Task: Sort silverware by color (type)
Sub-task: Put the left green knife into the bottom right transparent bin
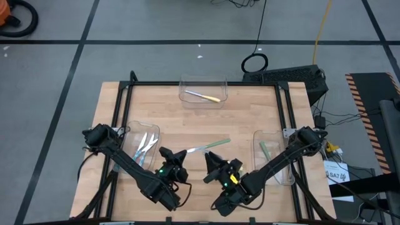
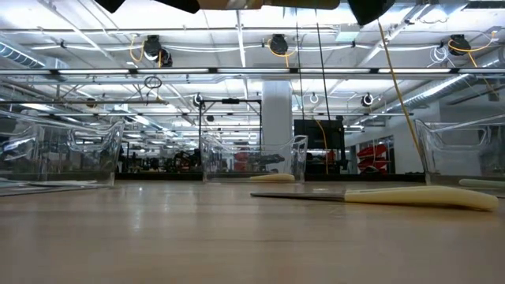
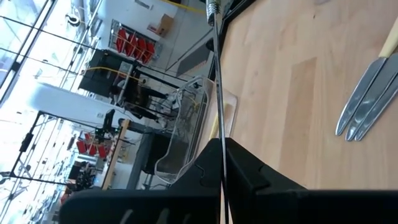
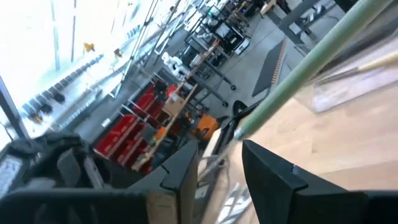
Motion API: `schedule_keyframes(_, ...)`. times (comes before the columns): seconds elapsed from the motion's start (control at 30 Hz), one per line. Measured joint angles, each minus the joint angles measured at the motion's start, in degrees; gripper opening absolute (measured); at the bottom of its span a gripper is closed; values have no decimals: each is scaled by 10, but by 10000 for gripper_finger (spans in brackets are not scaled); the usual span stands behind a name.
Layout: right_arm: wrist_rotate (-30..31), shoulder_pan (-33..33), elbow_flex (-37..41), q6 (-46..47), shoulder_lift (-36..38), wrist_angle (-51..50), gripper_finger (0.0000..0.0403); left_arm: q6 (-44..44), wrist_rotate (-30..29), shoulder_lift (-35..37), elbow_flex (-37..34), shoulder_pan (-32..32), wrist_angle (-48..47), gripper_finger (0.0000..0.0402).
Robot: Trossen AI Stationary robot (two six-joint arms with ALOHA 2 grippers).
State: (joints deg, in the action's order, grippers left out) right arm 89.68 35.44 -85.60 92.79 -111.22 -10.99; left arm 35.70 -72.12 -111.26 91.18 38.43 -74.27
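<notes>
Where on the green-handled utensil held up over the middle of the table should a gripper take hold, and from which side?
Grip the green-handled utensil by its green handle, coming in level from the side with fingers across it. The left gripper holds it up in the air by its metal end, so the handle offers a side hold; the handle looks thicker than the metal end.

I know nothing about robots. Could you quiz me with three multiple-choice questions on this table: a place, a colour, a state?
1. Where is the yellow-handled utensil?
A. in the far middle bin
B. in a claw
C. on the floor

2. What colour is the handle of the held-up utensil between the arms?
A. red
B. green
C. black

3. The left claw is:
A. wide open
B. shut
C. out of sight

Answers:
1. A, it lies inside that bin.
2. B, the handle is pale green.
3. B, its fingers press together.
</notes>
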Motion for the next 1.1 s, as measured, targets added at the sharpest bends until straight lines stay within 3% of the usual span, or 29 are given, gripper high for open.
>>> schedule_keyframes(0.2, -32, 7, 0, 38, 0, -4, 118, 2, 0, 0, 0, 4, -3, 6)
schedule_keyframes(0.5, -16, 11, 0, 30, 0, -24, 118, -8, -4, 0, 0, 12, -4, 6)
schedule_keyframes(1.1, 0, -24, 0, 99, 0, -52, 118, -16, -16, 0, 0, 21, -5, 6)
